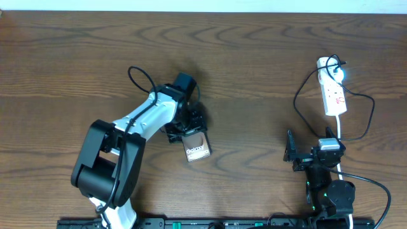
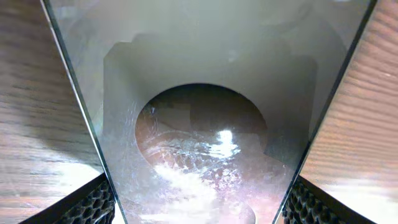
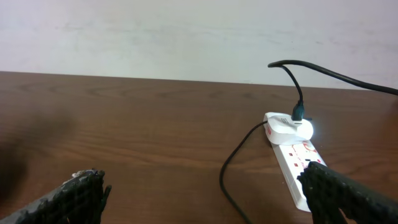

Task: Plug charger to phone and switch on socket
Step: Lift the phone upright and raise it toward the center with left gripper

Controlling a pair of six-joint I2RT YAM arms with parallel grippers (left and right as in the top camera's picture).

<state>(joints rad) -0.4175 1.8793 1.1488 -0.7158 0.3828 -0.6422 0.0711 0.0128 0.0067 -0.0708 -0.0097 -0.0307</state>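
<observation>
The phone point(image 1: 197, 150), a dark slab with white "Galaxy" lettering, is left of centre on the table. My left gripper point(image 1: 186, 129) is shut on its far end. In the left wrist view the phone's glossy face point(image 2: 199, 93) fills the gap between both fingers of the gripper point(image 2: 202, 208). The white socket strip point(image 1: 334, 94) lies at the far right, and it also shows in the right wrist view point(image 3: 293, 163). The charger's white plug head point(image 1: 329, 66) point(image 3: 287, 128) sits in the strip's far end. Its black cable point(image 1: 297, 105) point(image 3: 225, 177) loops beside the strip, and its connector tip is hidden. My right gripper point(image 1: 310, 154) point(image 3: 205, 196) is open and empty, short of the strip.
The strip's thick white cord point(image 1: 339, 129) runs toward the right arm's base. The black cable also loops out to the right point(image 1: 371, 114). A pale wall point(image 3: 186, 31) stands behind the table's far edge.
</observation>
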